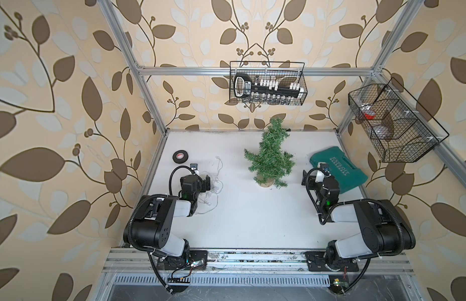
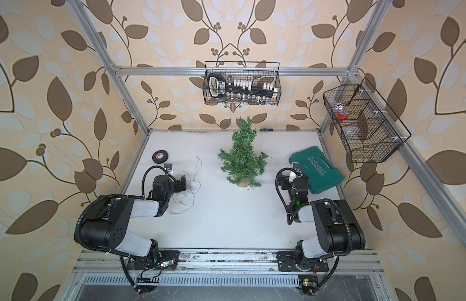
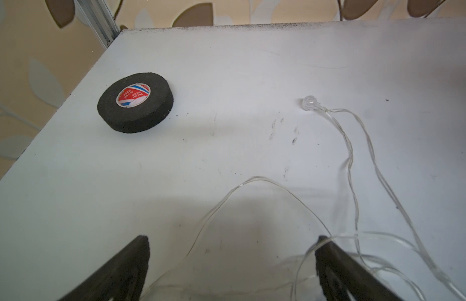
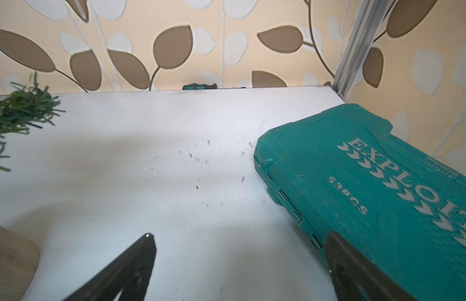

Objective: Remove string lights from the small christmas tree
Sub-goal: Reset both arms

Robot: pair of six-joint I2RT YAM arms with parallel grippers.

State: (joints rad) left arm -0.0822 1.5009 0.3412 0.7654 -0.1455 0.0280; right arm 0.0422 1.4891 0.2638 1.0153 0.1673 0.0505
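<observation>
String lights [image 3: 310,103] tangled loose on the white table [image 1: 239,221], well apart from the small christmas tree [image 1: 269,156], around the left tool [image 3: 232,237], spread wide and gripping nothing (wire against one finger). Right tool [image 4: 239,234] likewise released, beside a shut green case [image 4: 370,182], contents hidden. Tree upright mid-table. Black tape roll [image 3: 135,103] past the lights. Screwdriver [image 4: 199,86] at the far edge. Beyond, on the frame, back wire basket [image 1: 267,62] with a black rack and small jars; side basket [image 1: 409,151] with a red-white item. Leaf-patterned wallpaper all round.

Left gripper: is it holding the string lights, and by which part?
Nothing held. The left gripper stands open over the string lights, which lie loose on the table.
</observation>
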